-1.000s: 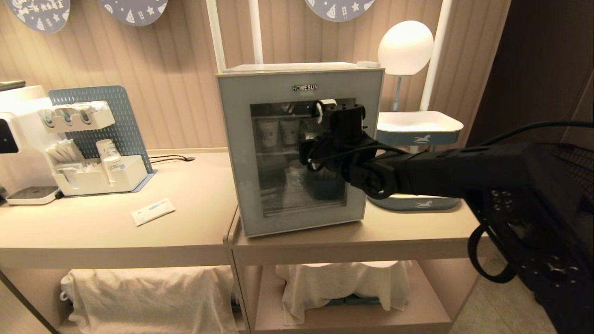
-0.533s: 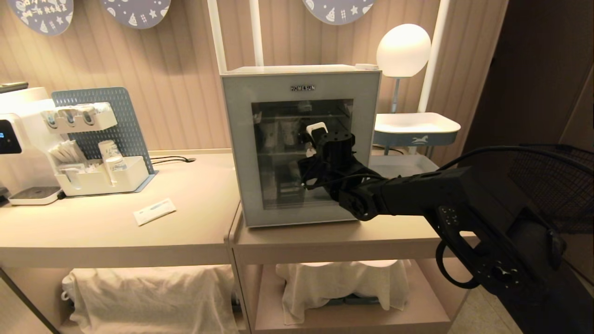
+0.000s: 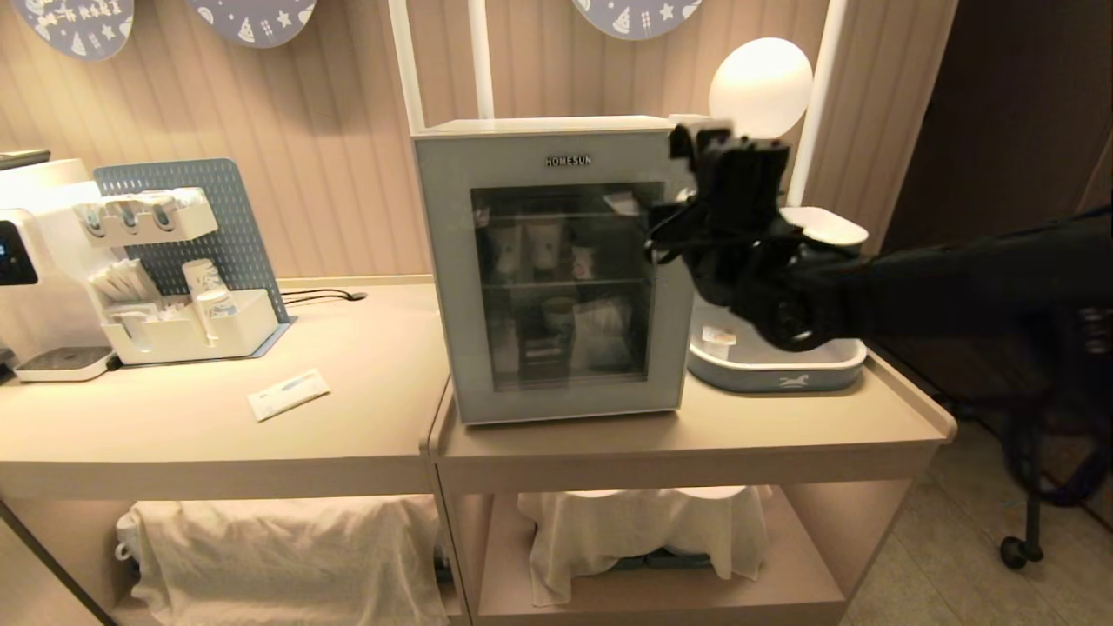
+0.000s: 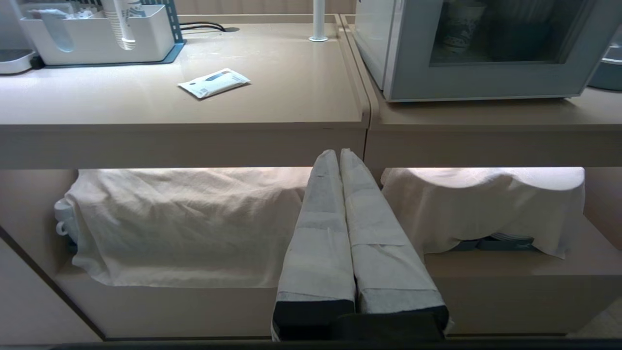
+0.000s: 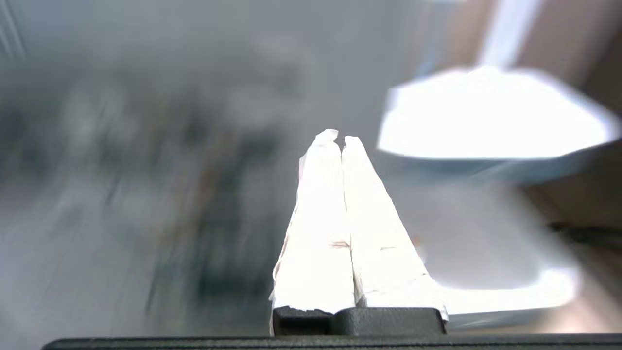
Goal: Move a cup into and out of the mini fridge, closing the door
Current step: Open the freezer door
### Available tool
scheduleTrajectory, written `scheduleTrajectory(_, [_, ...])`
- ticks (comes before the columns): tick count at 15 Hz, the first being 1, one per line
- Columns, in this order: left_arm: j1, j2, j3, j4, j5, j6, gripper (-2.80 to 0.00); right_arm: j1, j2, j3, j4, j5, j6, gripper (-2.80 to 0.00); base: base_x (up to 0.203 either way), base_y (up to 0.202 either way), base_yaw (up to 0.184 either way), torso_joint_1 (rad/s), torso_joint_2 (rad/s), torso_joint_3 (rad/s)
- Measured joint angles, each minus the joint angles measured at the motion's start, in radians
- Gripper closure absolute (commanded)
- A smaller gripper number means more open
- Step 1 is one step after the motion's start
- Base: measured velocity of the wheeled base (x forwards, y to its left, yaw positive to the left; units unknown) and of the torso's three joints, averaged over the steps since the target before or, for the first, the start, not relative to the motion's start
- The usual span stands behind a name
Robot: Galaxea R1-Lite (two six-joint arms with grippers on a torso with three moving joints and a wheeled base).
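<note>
The cup [image 3: 718, 335], as best I can make out in the head view, is the small white tub with orange print sitting in the lower tray [image 3: 783, 380], just beside the mini fridge [image 3: 548, 127] at its 3 o'clock; it is outside the cabinet, and nothing is gripping it. The door [image 3: 443, 287] lies flush, fully closed, with taller paper cups [image 3: 524, 245] dim behind the glass on the upper shelf. The right gripper [image 3: 691, 143] hangs in the air off the door's 1 o'clock corner, below the globe lamp [image 3: 761, 87], clear of the cup and carrying nothing. Left wrist view: the left gripper [image 4: 339, 155] is parked low in front of the counter edge [image 4: 194, 126], its taped fingers [image 4: 318, 233] pressed together and empty; the fridge's closed lower front sits at 1 o'clock from it. Right wrist view: heavily blurred, but the two fingers [image 5: 320, 218] are clenched on each other with nothing between them, a white tray showing beyond at 2 o'clock. Judgement on progress: door shut and cup out fits the finished state, not the untouched start; the earlier views show the right gripper at the door.
</note>
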Motion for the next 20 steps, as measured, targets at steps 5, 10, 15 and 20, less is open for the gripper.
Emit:
scheduleTrajectory(5, [0.001,0.0,0.0,0.0,0.0,0.0,0.0,-0.123,-0.642,0.36,0.044,-0.202,-0.063,0.0,0.0,0.0,0.0,0.0,0.0,0.0])
scheduleTrajectory(10, [-0.001,0.0,0.0,0.0,0.0,0.0,0.0,-0.421,-1.317,0.869,0.092,-0.229,-0.099,0.0,0.0,0.0,0.0,0.0,0.0,0.0])
scheduleTrajectory(15, [0.0,0.0,0.0,0.0,0.0,0.001,0.0,-0.516,-1.782,1.212,0.224,-0.094,-0.024,0.0,0.0,0.0,0.0,0.0,0.0,0.0])
scheduleTrajectory(20, [0.001,0.0,0.0,0.0,-0.001,0.001,0.0,-0.5,-2.021,1.449,0.27,0.048,0.054,0.0,0.0,0.0,0.0,0.0,0.0,0.0])
